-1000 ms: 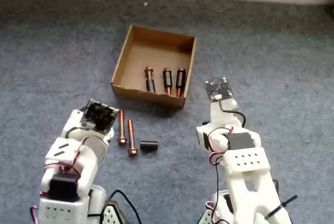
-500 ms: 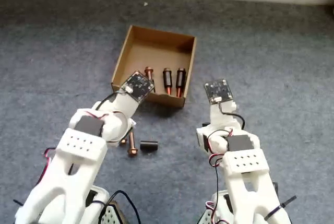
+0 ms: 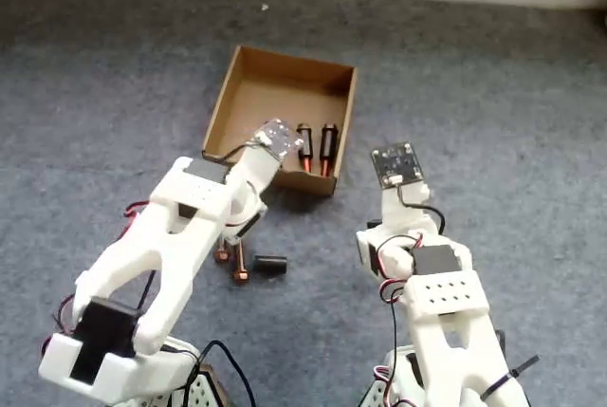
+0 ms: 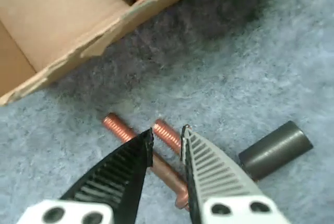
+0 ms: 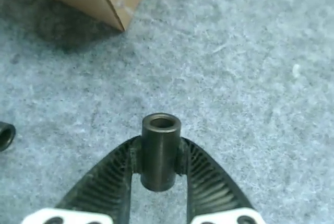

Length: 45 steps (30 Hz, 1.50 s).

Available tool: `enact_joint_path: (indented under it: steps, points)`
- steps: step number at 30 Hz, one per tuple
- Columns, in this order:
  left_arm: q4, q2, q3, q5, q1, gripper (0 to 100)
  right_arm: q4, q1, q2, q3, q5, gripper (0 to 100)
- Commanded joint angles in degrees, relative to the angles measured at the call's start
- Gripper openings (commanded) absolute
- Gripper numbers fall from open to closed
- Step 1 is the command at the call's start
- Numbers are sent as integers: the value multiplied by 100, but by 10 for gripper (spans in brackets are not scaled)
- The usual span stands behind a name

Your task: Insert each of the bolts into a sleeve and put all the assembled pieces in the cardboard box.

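Left wrist view gives you the count of what remains. Two bare bolts [image 4: 119, 128] lie side by side on the carpeted desk [image 3: 493, 94], just short of the near wall of the cardboard box [image 4: 78, 51]. A loose sleeve [image 4: 274, 148] lies just beside them, also on the box's near side. Past that wall, the high view shows two assembled pieces [image 3: 305, 145] lying together inside the box. Your left arm covers the spot next to them, so reckon at least two done and two to go.

Your left end effector [image 4: 167, 132] hangs over the bolts with its jaws parted only a little. The tips straddle one bolt's threaded end but hold nothing, and you can't tell whether they touch it. Your right end effector [image 5: 159, 153], off the box's near corner, is clenched on the held sleeve [image 5: 160, 130], whose open bore is exposed.
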Motion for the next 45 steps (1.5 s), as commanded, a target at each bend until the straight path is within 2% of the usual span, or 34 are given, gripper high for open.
enact_joint_path:
  steps: [1, 5, 12, 22, 30, 34, 39, 45]
  points:
    - [0, 48, -259, -35, 312, 121, -110, 48, -154, -40, -35, 5]
    - [-53, 84, -242, -35, 347, 121, -101, 48, -154, -31, -26, 5]
    - [-167, 101, -207, -62, -224, 123, -101, 48, -154, -31, -18, 5]
    - [-176, 31, -13, -273, -356, 120, -92, 40, -154, -31, -26, 5]
    - [-237, 92, -145, 53, 295, 122, -84, 40, -154, -31, -26, 5]
    - [-677, 286, 4, 53, 303, 123, -84, 40, -154, -31, -26, 5]
    - [-220, 927, -708, 53, -84, 120, -84, 40, -154, -22, -18, 5]
    - [141, 1446, -1235, 53, -875, 110, -101, 31, -180, 57, -9, 5]
